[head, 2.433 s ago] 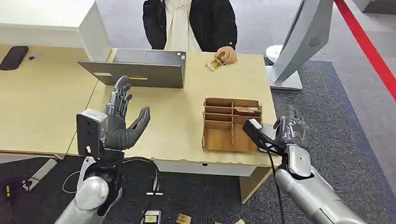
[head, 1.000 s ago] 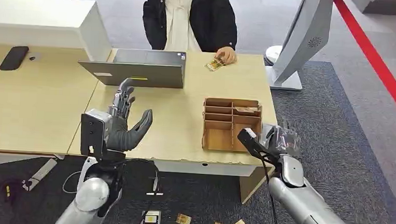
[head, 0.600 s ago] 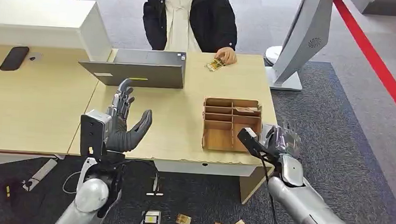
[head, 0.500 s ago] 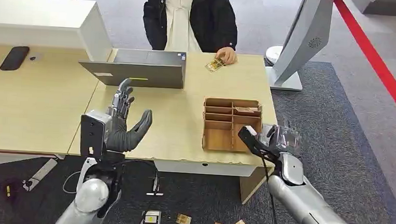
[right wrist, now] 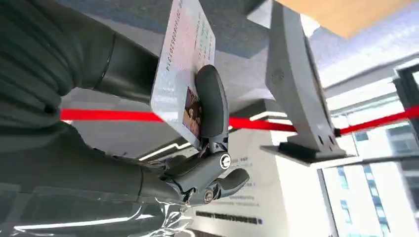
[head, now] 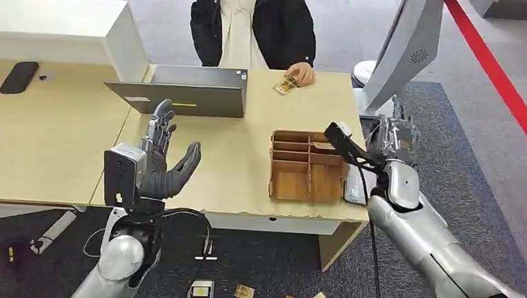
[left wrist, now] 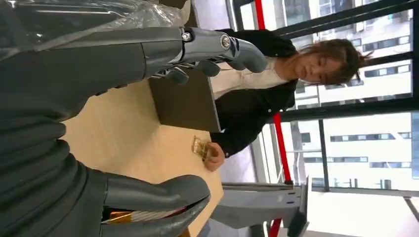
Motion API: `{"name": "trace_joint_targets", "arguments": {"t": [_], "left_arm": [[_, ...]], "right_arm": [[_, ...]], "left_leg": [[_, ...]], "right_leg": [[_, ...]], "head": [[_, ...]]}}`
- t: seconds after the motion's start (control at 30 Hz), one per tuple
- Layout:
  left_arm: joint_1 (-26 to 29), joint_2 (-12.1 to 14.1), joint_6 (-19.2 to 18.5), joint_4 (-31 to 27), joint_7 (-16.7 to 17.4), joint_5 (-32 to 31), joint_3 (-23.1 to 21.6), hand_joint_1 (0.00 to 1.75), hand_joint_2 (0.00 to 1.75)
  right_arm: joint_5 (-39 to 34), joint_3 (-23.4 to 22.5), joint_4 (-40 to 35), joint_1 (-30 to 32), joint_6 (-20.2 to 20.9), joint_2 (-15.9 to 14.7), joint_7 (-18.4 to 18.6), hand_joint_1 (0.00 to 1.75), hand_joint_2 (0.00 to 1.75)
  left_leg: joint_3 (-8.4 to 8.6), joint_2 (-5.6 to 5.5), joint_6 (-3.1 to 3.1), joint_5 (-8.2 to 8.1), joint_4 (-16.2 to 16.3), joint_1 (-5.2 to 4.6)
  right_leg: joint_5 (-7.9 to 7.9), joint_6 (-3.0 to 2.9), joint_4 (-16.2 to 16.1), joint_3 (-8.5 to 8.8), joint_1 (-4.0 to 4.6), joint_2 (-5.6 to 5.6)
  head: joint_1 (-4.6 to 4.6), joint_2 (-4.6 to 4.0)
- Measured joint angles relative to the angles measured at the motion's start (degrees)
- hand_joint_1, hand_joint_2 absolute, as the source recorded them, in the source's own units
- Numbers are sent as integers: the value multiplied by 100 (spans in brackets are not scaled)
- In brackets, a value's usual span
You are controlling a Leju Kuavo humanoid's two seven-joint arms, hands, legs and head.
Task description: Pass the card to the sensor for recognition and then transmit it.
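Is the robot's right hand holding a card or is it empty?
Holding one. In the right wrist view the card is pinched by the right robot hand, a finger pressed on its printed face, near the grey sensor stand.

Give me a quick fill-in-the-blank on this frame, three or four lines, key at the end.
1. The right hand pinches a ____ between thumb and finger.
2. The left hand is held over the table with its fingers ____.
3. The wooden organizer stands on the table, to the ____ of the laptop in the head view.
4. The person's hand rests on a small ____ at the table's far edge.

Missing words: card; spread; right; card
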Motion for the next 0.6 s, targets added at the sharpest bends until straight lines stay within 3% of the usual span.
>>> {"name": "trace_joint_targets", "arguments": {"t": [0.2,0.37,0.6], "left_arm": [[-15,-2,81,-28,-138,18,-2,0,175],[-73,-48,-151,22,-293,103,-2,0,175],[-287,-192,-387,190,-524,306,-24,0,175]], "right_arm": [[402,-57,-652,-350,225,-92,-65,175,175],[472,-24,-924,-766,566,-30,-387,175,175],[76,236,-608,-1371,953,489,-1115,175,175]], "left_leg": [[-2,2,0,0,0,0],[-3,1,0,0,0,1],[-5,1,0,0,-1,1]], "right_leg": [[0,0,0,-3,0,3],[0,0,1,-2,1,1],[1,-1,2,-4,1,3]], "head": [[-2,0],[0,0],[-4,0]]}}
